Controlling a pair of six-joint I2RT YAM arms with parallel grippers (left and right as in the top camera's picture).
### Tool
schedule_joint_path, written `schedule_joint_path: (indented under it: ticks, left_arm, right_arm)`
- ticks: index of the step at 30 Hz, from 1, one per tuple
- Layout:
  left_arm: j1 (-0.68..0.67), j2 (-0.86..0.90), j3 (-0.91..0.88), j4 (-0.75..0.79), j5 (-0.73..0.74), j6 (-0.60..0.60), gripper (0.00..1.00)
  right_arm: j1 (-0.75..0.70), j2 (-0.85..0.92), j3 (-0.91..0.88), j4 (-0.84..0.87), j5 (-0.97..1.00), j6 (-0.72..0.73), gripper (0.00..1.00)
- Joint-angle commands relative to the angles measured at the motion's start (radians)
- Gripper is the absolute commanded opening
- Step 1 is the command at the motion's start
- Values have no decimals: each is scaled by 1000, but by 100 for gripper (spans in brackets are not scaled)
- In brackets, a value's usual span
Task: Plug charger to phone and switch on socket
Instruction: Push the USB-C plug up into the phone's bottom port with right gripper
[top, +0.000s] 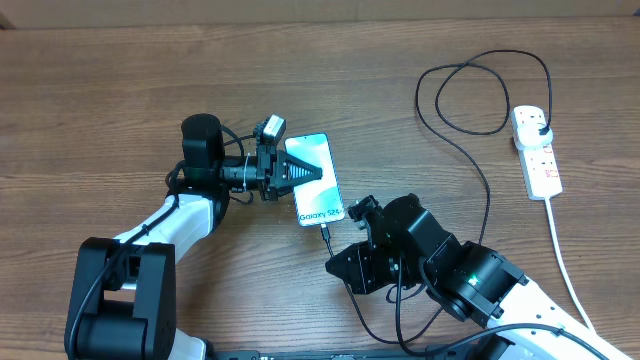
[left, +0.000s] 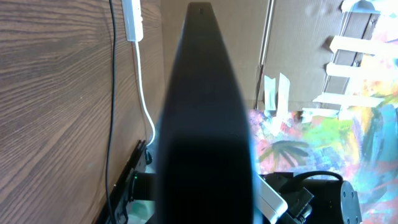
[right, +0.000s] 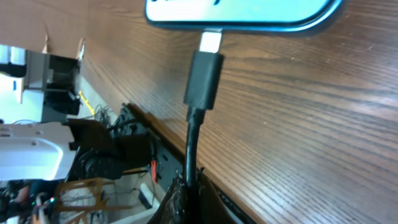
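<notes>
The phone (top: 318, 185) is held up above the table's middle, its light screen reading "Galaxy S24+". My left gripper (top: 305, 172) is shut on the phone from the left. In the left wrist view the phone (left: 202, 124) is a dark edge-on shape that hides the fingers. My right gripper (top: 345, 222) is shut on the charger's black cable (right: 189, 149) just below the connector (right: 204, 78). The silver tip (right: 211, 42) meets the phone's lower edge (right: 242, 15), with some metal showing. The cable (top: 470, 150) loops to a black plug (top: 541, 127) in the white socket (top: 537, 152) at far right.
The socket's thick white cord (top: 565, 250) runs toward the front right edge. In the left wrist view the socket (left: 132, 18), its white cord (left: 147, 115) and the black cable (left: 112, 93) lie on the wood. The table's front edge (right: 186, 149) is close to my right gripper.
</notes>
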Motion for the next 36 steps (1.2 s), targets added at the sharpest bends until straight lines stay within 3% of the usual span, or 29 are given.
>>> schedule_joint_path:
  ticks: [1, 27, 36]
  left_arm:
    - [-9, -5, 20, 6, 114, -21, 4]
    - [-16, -4, 20, 6, 113, 16, 4]
    - [-16, -4, 20, 6, 93, 16, 4]
  right_arm:
    - [-3, 0, 0, 16, 140, -9, 4]
    - [-3, 2, 0, 79, 139, -27, 4]
    - [-3, 95, 0, 116, 108, -27, 4]
